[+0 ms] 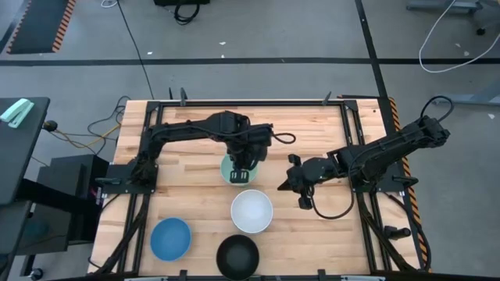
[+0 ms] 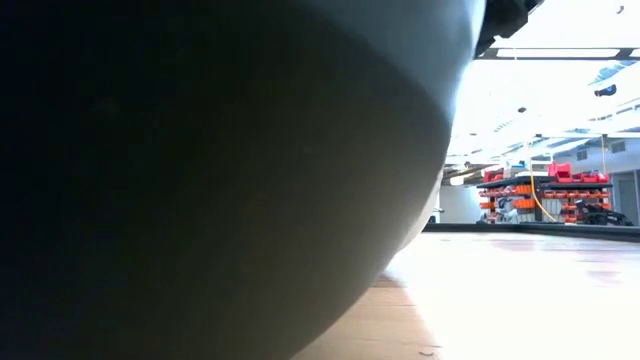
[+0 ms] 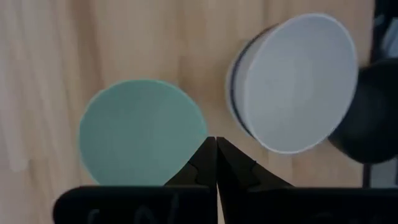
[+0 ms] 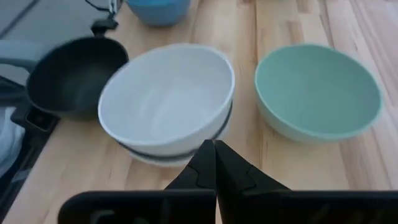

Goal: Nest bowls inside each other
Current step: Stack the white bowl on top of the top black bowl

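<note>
The mint green bowl (image 1: 233, 170) (image 3: 142, 132) (image 4: 317, 90) stands on its base mid-table. My left gripper (image 1: 242, 173) (image 3: 216, 142) hangs over its near rim, shut and empty. A white bowl (image 1: 251, 211) (image 4: 166, 93) (image 3: 298, 81) sits nested on a dark-rimmed bowl with a white one under it. My right gripper (image 1: 287, 184) (image 4: 214, 148) is shut and empty, to the right of this stack and pointing toward it. The blue bowl (image 1: 170, 238) (image 4: 158, 9) and a black bowl (image 1: 237, 256) (image 4: 74, 74) stand alone near the near edge.
The black bowl's wall (image 2: 200, 150) fills most of the low view. Bare wood (image 1: 195, 140) lies left of the mint bowl and along the far side. The table's black frame rails (image 1: 355, 140) run along both sides. The room's floor lies beyond the edges.
</note>
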Controlling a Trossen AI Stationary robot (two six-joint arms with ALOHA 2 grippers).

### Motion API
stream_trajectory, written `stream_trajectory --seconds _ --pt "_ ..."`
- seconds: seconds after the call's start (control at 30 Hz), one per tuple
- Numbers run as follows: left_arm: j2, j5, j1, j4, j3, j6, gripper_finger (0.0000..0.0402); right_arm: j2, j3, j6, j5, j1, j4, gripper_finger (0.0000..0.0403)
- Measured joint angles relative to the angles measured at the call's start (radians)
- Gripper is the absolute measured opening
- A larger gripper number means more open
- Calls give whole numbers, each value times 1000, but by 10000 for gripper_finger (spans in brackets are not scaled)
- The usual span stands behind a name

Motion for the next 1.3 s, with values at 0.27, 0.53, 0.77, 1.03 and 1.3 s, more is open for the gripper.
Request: stream_trajectory --seconds 0.27,0.53,0.77,1.03,1.3 --pt "0 -84 29 -22 0 -7 10 36 0 -14 -25 8 42 0" --pt "-32 -118 107 -42 0 -14 19 153 0 -57 -73 21 160 0" --pt "-65 -150 163 -42 0 -15 8 232 23 -69 -96 22 206 0" --pt "-72 -153 188 -44 -1 -37 24 313 40 -70 -96 28 205 0" --pt "-72 -153 185 -41 -1 -39 25 322 40 -79 -96 27 212 0"
